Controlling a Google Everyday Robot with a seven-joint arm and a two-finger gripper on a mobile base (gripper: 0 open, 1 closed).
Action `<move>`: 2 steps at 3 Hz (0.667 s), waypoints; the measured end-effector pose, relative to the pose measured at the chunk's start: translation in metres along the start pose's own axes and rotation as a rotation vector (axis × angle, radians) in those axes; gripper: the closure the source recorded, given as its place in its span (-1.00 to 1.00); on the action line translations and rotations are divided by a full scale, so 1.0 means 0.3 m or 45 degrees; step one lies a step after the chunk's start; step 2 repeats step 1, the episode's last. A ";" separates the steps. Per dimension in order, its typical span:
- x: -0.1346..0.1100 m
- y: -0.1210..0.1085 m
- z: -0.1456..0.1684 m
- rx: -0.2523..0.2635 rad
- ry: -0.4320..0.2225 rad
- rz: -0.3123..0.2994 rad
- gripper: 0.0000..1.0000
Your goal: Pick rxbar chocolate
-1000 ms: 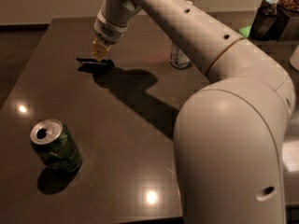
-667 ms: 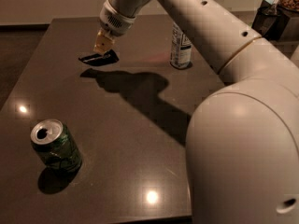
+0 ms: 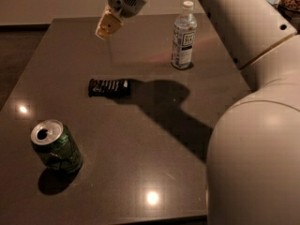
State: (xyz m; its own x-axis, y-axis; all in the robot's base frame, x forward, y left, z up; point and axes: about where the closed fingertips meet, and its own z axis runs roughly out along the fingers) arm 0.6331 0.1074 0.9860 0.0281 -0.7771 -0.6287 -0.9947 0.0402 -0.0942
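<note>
Hanging high over the far left part of the dark surface [image 3: 140, 172], the single gripper [image 3: 103, 31] points down and to the left at the end of the one white arm [image 3: 243, 32]. Its two yellowish fingers [image 3: 110, 23] look pressed together with nothing between them.

One rxbar chocolate [image 3: 108, 87] lies flat on the surface, well below the gripper and apart from it. It is a black wrapper with rows of white print, its long side running left to right. The arm's shadow [image 3: 164, 107] begins at the bar's right end and spreads toward the near right.

One green soda can [image 3: 56, 146] stands upright near the front left, its silver top open, well apart from the bar. One clear water bottle [image 3: 183, 36] with a white cap and a label stands upright toward the back right, also well apart from the bar.

That makes three things on the surface: one bar, one can, one bottle. The arm's bulky white body fills the right side of the view.
</note>
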 end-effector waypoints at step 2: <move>0.000 0.000 0.000 0.000 0.000 0.000 1.00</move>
